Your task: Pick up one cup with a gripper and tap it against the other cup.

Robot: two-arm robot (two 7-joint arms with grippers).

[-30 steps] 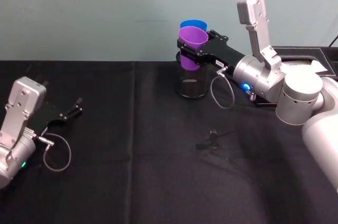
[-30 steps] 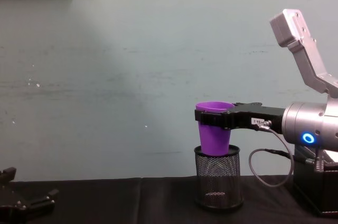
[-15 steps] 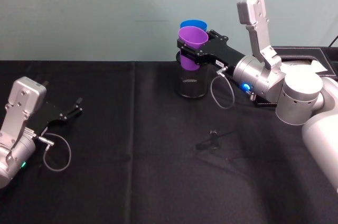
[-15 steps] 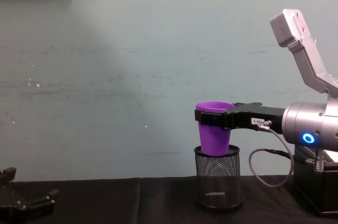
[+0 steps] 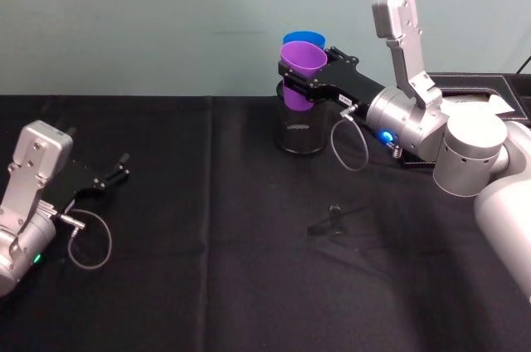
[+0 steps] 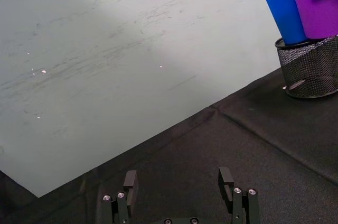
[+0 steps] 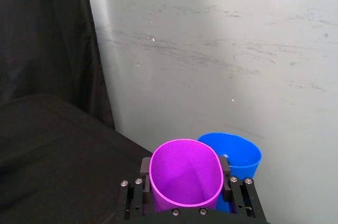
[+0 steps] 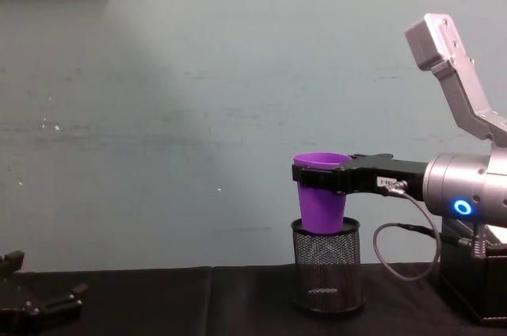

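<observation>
- One purple cup [image 5: 302, 61] pinched under its rim by my right gripper [image 5: 292, 80], far edge of table [image 5: 207, 286], just beside blue cup [image 5: 304, 37].
- Likely light, slick, squashable.
- Left gripper [image 6: 178, 182] spread, idle, left edge.

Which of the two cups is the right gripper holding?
The purple cup, clamped near its rim by the right gripper over the mesh pot. The blue cup, just behind it nearer the wall, is ungripped.

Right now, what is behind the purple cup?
The blue cup stands just behind the purple cup, held by the right gripper. Its base is at the top of the mesh pot.
</observation>
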